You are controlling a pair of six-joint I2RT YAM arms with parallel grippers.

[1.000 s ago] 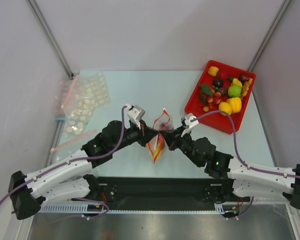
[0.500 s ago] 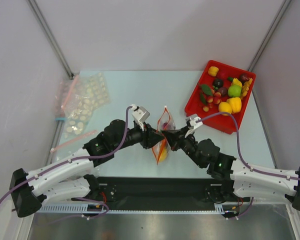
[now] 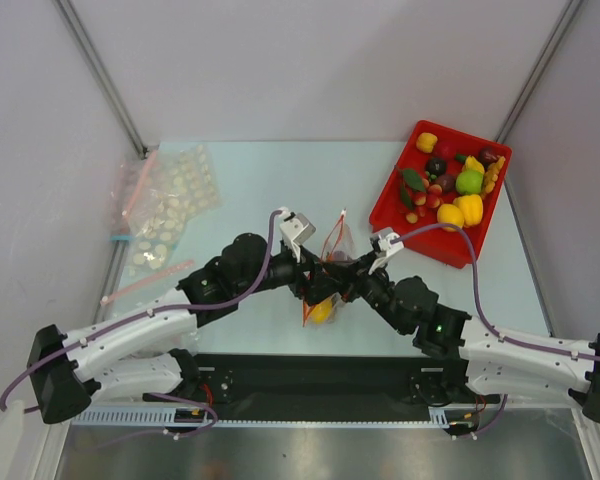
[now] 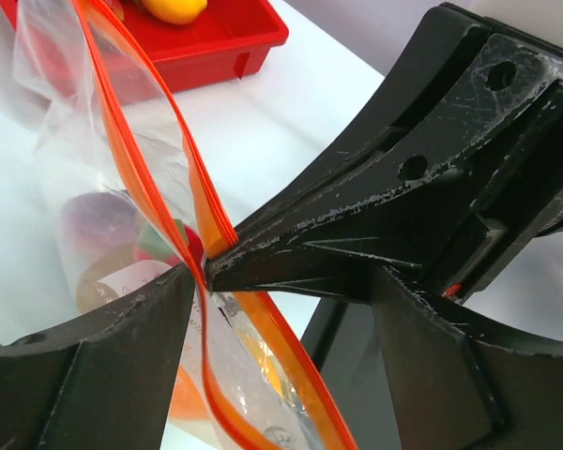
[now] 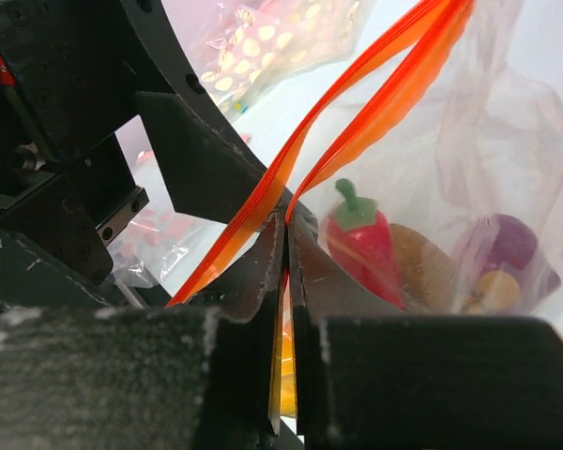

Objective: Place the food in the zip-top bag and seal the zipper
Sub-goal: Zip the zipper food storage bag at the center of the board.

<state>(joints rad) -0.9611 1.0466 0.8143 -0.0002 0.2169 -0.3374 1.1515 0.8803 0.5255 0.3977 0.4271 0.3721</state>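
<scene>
centrally, zipper (image 5: 394, 89) pinched in right gripper (image 5: 286, 225)

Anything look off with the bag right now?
Only the zipper: the right gripper pinches it shut at one spot, but past that its two orange strips gape apart. The food sits inside the zip-top bag; I see none spilled.

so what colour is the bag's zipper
Zipper is red-orange, clearest from the right wrist.

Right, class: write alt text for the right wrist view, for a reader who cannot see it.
The right pincer pinches the orange zipper of a clear zip-top bag. Inside the bag sit a red chili toy and a purple toy.
</scene>
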